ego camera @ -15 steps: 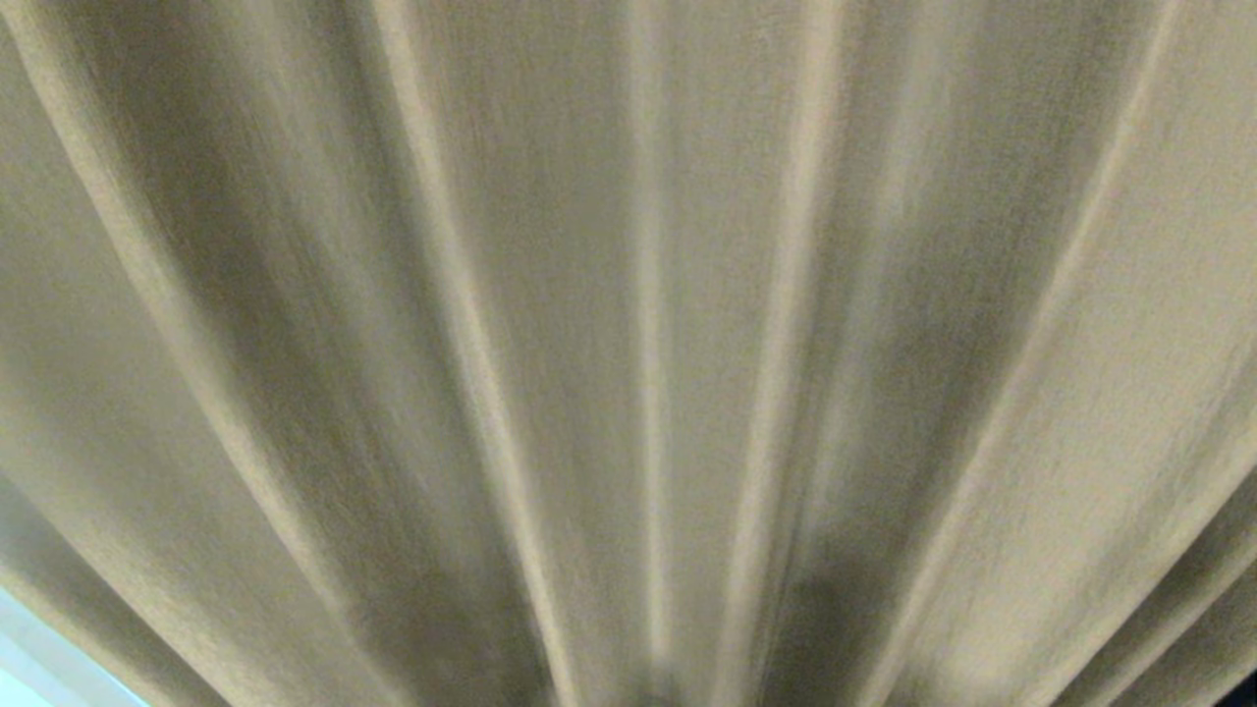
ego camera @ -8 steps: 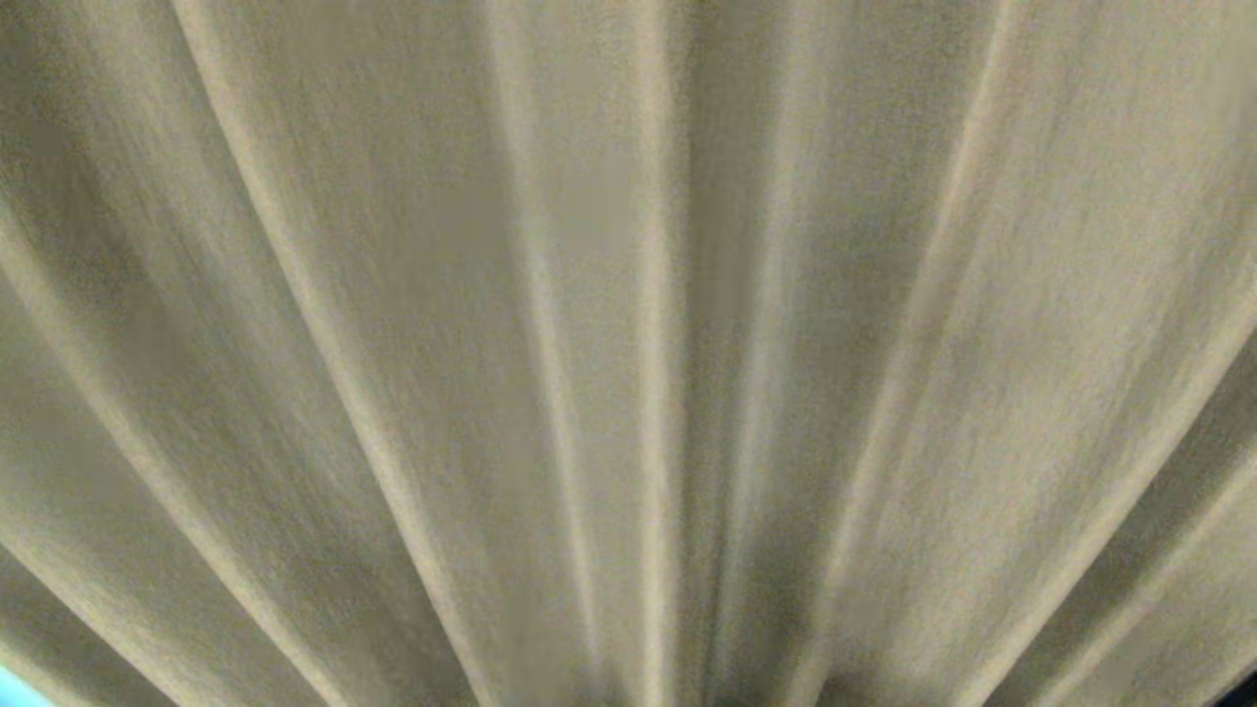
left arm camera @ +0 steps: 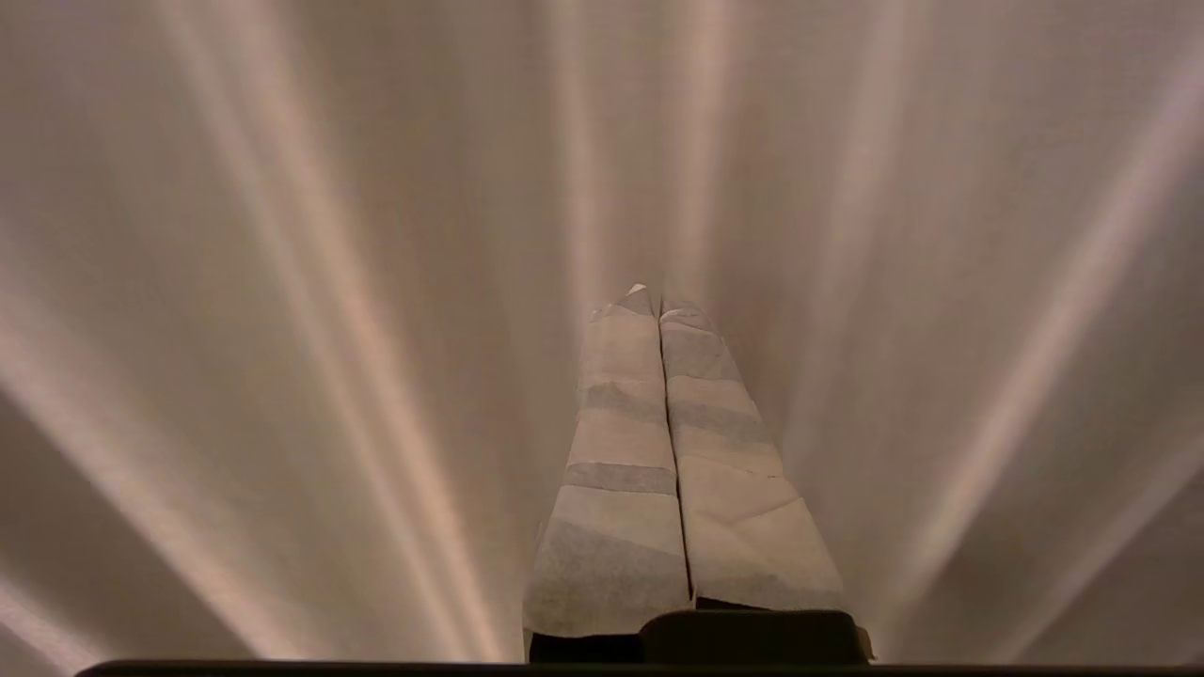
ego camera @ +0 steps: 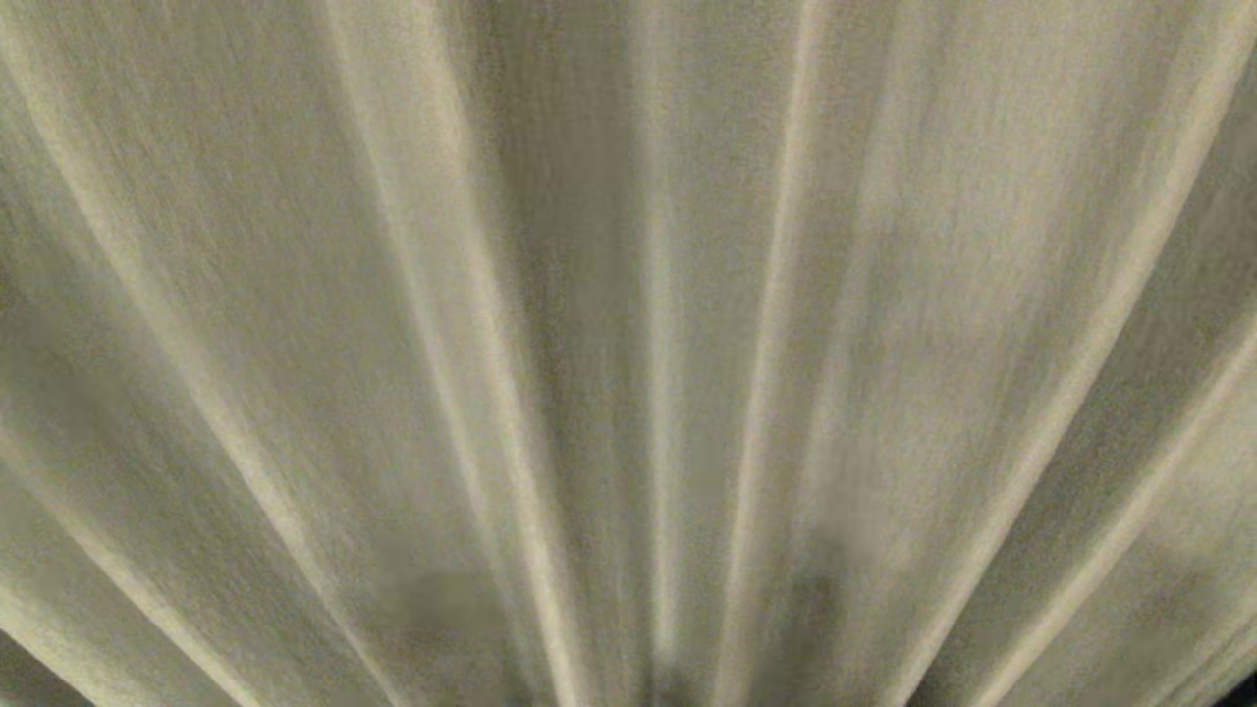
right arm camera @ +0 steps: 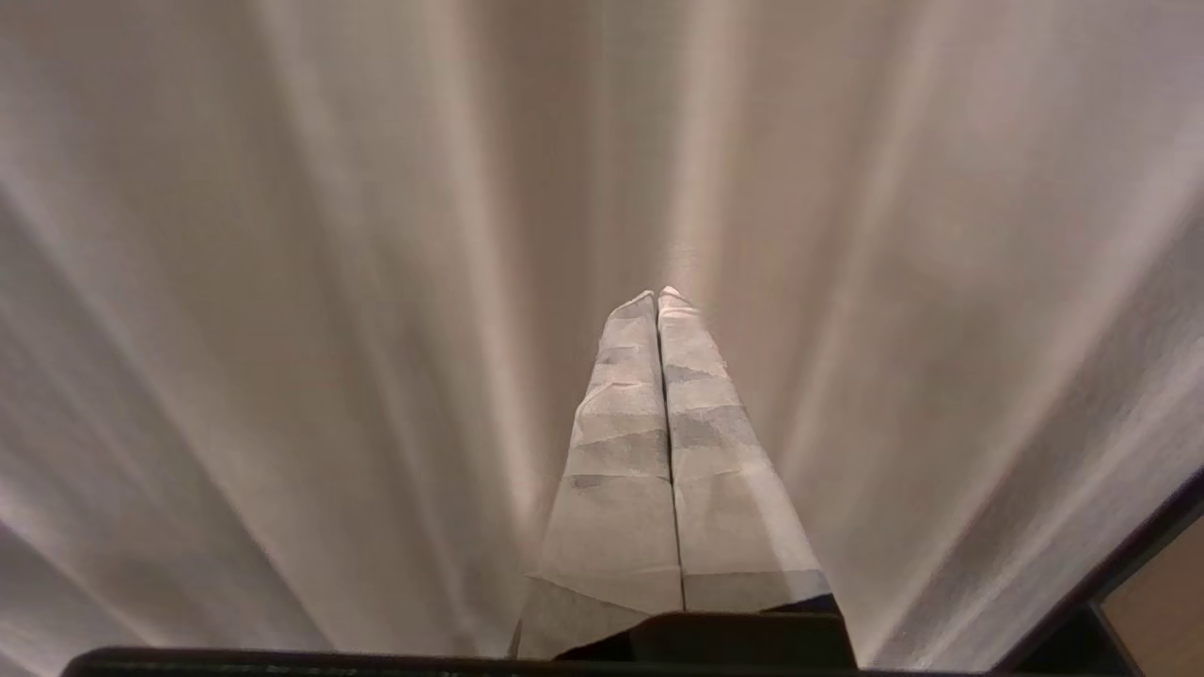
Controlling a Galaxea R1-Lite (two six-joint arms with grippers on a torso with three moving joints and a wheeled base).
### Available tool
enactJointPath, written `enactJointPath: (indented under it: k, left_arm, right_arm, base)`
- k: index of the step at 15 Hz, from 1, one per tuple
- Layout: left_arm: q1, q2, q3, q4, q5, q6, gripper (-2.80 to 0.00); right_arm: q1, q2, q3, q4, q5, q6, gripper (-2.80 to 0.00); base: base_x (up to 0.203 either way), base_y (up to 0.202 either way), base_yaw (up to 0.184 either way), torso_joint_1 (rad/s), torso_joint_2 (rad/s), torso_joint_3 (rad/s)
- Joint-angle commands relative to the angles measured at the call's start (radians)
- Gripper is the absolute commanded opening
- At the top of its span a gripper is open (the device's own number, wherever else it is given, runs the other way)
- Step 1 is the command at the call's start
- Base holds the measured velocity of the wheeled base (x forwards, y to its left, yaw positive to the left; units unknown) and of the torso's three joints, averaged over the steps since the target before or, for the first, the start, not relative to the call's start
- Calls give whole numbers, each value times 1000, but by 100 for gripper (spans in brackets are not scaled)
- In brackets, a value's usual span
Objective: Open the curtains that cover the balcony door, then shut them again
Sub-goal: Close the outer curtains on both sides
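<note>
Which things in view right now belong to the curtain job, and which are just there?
Belongs to the job:
- curtains, beige folds filling the head view
- left gripper, shut, pointing at the fabric
- right gripper, shut, pointing at the fabric

Just there:
- dark frame edge at the corner of the right wrist view; cannot tell what it belongs to

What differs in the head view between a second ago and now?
The whole head view has shifted, so the camera moved, not the cloth: the pale bluish sliver at the lower left corner is gone and the curtains now fill the picture. The folds hang closed as before. The left gripper and right gripper are shut, holding nothing.
</note>
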Motion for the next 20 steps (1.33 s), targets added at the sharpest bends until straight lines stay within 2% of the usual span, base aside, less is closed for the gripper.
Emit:
enactJointPath:
  k: [1,20]
  left_arm:
    - [0,0,1,-2,0,0,-280]
    - [0,0,0,-2,0,0,-280]
  right_arm:
    - [-1,-1,0,0,-1,0,-280]
    - [-1,-1,0,0,-1,0,-280]
  base:
    - [0,0,0,0,0,0]
    - [0,0,0,0,0,0]
